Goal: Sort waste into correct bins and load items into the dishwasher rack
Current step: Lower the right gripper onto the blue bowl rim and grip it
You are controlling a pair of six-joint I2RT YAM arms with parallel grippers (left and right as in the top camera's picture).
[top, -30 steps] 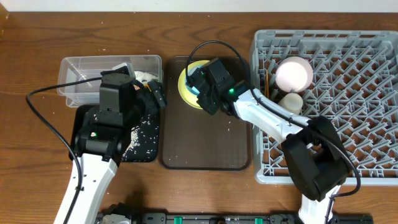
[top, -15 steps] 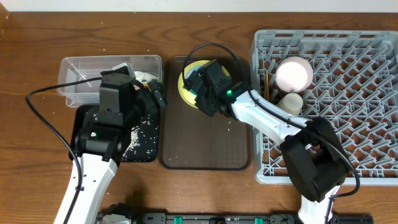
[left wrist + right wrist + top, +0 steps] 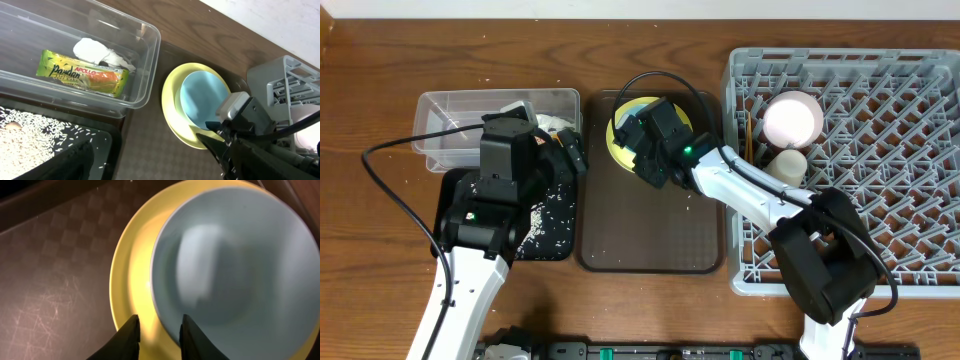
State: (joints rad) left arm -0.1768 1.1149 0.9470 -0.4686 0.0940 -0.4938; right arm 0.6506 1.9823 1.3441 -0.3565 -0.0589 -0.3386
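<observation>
Wood desk [image 3: 380,90] w/ brown tray [image 3: 650,230] mid. Blue bowl [image 3: 230,265] sits in yellow-green plate [image 3: 131,275] at brown tray's far end. Bowl's rim lies btwn right jaws, which are apart, gripping nothing. Left of brown tray: clear tub [image 3: 145,95] w/ wrapper [image 3: 82,74] + tissue [image 3: 97,51]; black tray [image 3: 107,137] w/ rice scraps [image 3: 25,145]. Right of it: rack [image 3: 880,200] w/ white bowl [image 3: 792,118], cup [image 3: 786,163]. Left jaws apart, empty.

The wooden table [image 3: 370,90] carries four things: a clear tub [image 3: 445,120] at far left, a black tray [image 3: 560,254] touching its near side, a brown tray [image 3: 650,230] mid-table, and on the right the grey rack [image 3: 890,150].
</observation>
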